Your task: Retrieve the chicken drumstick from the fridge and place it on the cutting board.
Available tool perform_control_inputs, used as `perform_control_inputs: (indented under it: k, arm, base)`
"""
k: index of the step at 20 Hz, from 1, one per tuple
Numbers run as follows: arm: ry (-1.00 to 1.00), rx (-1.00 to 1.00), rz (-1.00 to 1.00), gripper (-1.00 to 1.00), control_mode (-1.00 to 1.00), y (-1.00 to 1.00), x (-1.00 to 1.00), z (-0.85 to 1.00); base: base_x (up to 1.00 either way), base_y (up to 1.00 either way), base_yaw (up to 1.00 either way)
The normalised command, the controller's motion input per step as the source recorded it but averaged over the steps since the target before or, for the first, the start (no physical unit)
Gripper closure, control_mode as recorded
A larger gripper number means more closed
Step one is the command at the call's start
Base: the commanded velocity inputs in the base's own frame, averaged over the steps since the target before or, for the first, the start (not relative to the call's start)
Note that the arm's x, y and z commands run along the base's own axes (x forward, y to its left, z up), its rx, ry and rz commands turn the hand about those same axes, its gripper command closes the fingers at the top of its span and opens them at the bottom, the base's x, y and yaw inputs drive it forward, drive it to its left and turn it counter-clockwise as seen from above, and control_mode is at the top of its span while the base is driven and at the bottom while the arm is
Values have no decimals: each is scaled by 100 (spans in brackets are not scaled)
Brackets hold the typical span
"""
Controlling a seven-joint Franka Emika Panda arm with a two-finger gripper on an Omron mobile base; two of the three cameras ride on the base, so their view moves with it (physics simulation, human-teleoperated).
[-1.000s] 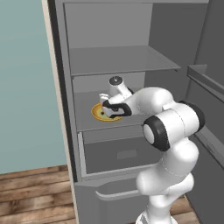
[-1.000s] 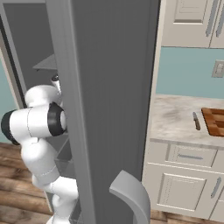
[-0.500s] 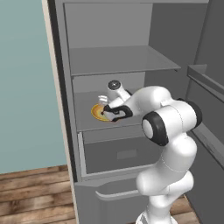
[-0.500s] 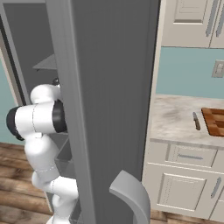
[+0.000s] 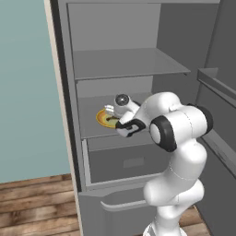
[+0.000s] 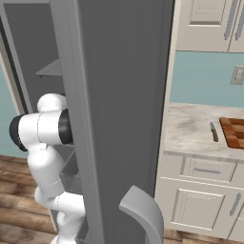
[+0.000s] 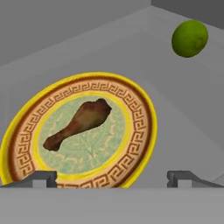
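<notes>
A little nearer the front of the fridge [image 5: 138, 64] than a second ago, the gripper [image 7: 113, 176] hangs short of the yellow-rimmed plate [image 7: 144, 131], jaws wide apart and empty. On it lies the chicken drumstick [image 7: 81, 121]; a green lime [image 7: 189, 38] sits well apart. Outside, the cutting board [image 6: 233, 132] rests on the counter [image 6: 190, 133].

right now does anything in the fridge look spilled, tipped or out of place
Nothing stands out. The drumstick lies whole in the middle of the plate, which sits flat on the fridge shelf. A green fruit rests apart on the same shelf. The open gripper hangs short of the plate.
</notes>
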Motion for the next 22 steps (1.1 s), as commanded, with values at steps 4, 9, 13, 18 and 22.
perform_control_inputs:
  k: [4, 9, 13, 18, 22]
  arm:
    - [-1, 0, 0, -100, -100, 0, 14, 0]
    - [0, 0, 0, -100, -100, 0, 21, 0]
    - [1, 0, 0, -100, -100, 0, 24, 0]
    - [5, 2, 0, -100, -100, 0, 21, 3]
    - [6, 1, 0, -100, -100, 0, 25, 0]
  base:
    - [0, 0, 0]
    - [0, 0, 0]
    - [0, 0, 0]
    - [0, 0, 0]
    - [0, 0, 0]
